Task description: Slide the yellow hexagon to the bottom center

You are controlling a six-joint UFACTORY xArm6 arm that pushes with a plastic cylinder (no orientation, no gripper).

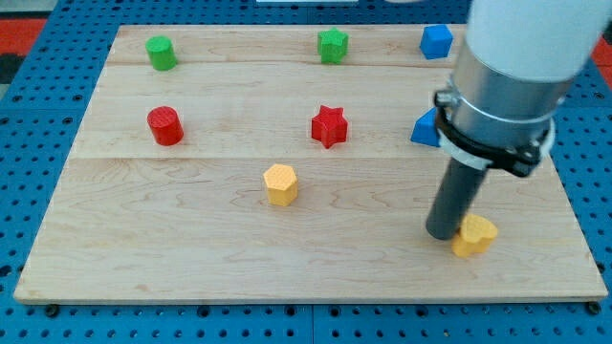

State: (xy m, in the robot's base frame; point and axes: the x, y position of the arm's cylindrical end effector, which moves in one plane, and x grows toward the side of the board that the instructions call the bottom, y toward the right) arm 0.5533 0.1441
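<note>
A yellow hexagon block (pixel 281 183) sits on the wooden board (pixel 191 258) a little left of the middle, below the red star. A second yellow block (pixel 475 235) lies near the board's lower right. My tip (pixel 444 232) is at the right side of the board, touching the left edge of that second yellow block. It is far to the right of the yellow hexagon.
A red star (pixel 328 125) sits at the centre and a red cylinder (pixel 164 125) at the left. A green cylinder (pixel 161 53) and a green block (pixel 332 45) lie along the top. A blue block (pixel 436 41) is at top right; another blue block (pixel 426 128) is partly hidden by the arm.
</note>
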